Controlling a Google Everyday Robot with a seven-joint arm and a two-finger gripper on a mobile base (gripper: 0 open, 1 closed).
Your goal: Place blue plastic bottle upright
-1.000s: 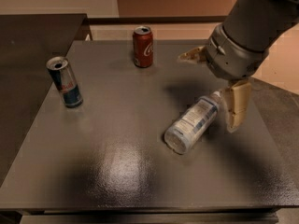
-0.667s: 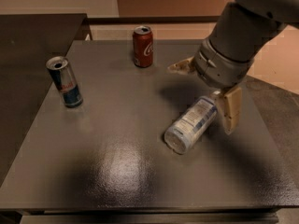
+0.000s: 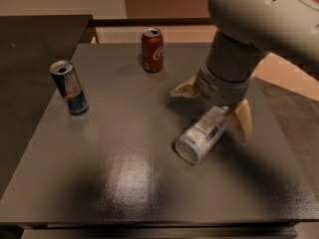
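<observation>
The blue plastic bottle [image 3: 200, 135], clear with a white label with bluish print, lies on its side on the dark table [image 3: 124, 178], right of centre. Its base points toward the front left, and its cap end is hidden under my wrist. My gripper [image 3: 210, 115] reaches down over the bottle's far end with its fingers spread wide. One tan finger [image 3: 183, 88] is on the bottle's far left and the other [image 3: 242, 121] is on its right. The gripper is open and not closed on the bottle.
A red cola can [image 3: 152, 50] stands upright at the back of the table. A blue-and-silver slim can [image 3: 70, 87] stands upright at the left. A second dark surface [image 3: 30, 44] adjoins on the far left. The table's right edge is close to the gripper.
My arm has moved left and lowered over the bottle's far end, so the open fingers now straddle it. The bottle and both cans have not moved.
</observation>
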